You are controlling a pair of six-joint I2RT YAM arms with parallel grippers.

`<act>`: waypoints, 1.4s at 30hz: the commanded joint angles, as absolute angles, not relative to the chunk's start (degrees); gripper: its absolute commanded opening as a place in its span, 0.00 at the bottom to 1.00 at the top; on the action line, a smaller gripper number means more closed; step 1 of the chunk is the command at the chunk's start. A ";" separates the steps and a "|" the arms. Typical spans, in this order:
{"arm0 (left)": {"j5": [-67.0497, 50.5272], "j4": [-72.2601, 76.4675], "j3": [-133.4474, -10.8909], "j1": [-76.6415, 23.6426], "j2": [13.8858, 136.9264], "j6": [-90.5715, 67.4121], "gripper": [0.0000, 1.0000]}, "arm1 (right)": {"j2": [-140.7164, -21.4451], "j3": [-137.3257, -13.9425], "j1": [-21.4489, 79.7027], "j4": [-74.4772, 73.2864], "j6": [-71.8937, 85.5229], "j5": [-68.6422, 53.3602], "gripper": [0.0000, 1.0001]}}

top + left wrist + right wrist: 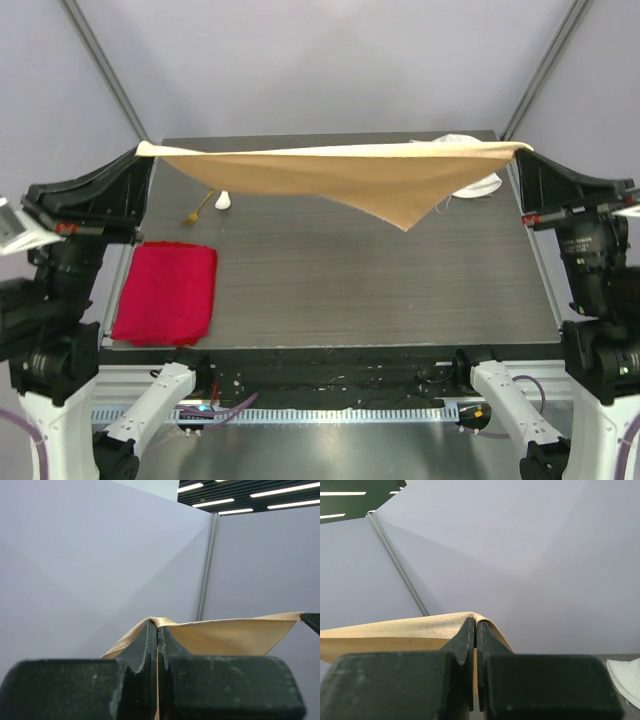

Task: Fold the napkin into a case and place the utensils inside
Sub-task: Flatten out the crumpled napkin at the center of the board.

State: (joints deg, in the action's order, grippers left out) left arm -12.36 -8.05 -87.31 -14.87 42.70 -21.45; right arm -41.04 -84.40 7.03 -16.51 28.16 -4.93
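Holding the napkin [370, 180] stretched in the air is where you stand in the task. The left pincer [143, 150] is clamped on one corner and the right pincer [527, 148] on another. Both wrist views show the jaws pressed together with the peach cloth nipped between the tips. The cloth spans the far part of the table [350, 290] from side to side, with its top edge pulled nearly straight. The rest sags to a point that hangs right of centre, clear of the surface. It may be hanging doubled, though the top view is too flat to say whether one layer or two are there.

This reads as the spreading step that opens the fold; no case is formed yet and nothing is tucked in. The white spoon [222, 200] and the gold fork [197, 210] lie close together on the far left of the table, below the raised cloth. The red cloth [165, 293] sits near the left edge, and the white hat [478, 185] is at the far right, partly hidden behind the napkin.

Your next move probably calls for bringing both arms down together, level and at the same pace. That lets the hanging point touch first and the cloth lay out flat on the bare middle of the table. Draw it toward you as you lower, so it lands short of the spoon, the fork and the hat. Hold the tension even, since slack on one side will likely leave a crease that spoils the later folds.
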 commanded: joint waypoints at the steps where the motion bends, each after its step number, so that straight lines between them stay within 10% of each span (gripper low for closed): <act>1: -14.51 -16.69 -90.96 -14.77 41.22 -19.25 0.00 | -38.60 -85.87 6.94 -25.74 27.24 -5.10 0.01; 10: -2.30 -18.63 -83.77 -14.77 49.45 -22.41 0.00 | -44.37 -82.63 6.94 -25.33 26.72 -2.20 0.01; 23: 6.94 -5.11 -83.41 -14.07 93.22 -22.33 0.00 | -86.72 -75.41 6.33 3.84 22.50 -3.15 0.01; 32: 7.20 5.81 -99.46 -12.83 123.81 -19.95 0.00 | -126.27 -102.44 5.98 11.01 21.71 -8.43 0.03; 37: 15.37 -6.30 -116.95 -11.87 133.31 -18.20 0.66 | -139.56 -128.79 5.63 -12.54 22.58 -2.85 0.73; 39: 22.47 -16.80 -124.84 -11.86 133.86 -18.28 0.75 | -138.96 -129.55 5.28 -16.94 23.29 -0.71 0.83; 40: 24.59 -19.31 -126.37 -11.87 132.90 -18.80 1.00 | -137.91 -129.46 5.01 -18.70 23.20 2.08 0.84; 42: 26.89 -25.01 -127.26 -11.87 130.36 -18.89 1.00 | -132.74 -126.84 4.75 -21.96 22.94 4.39 0.85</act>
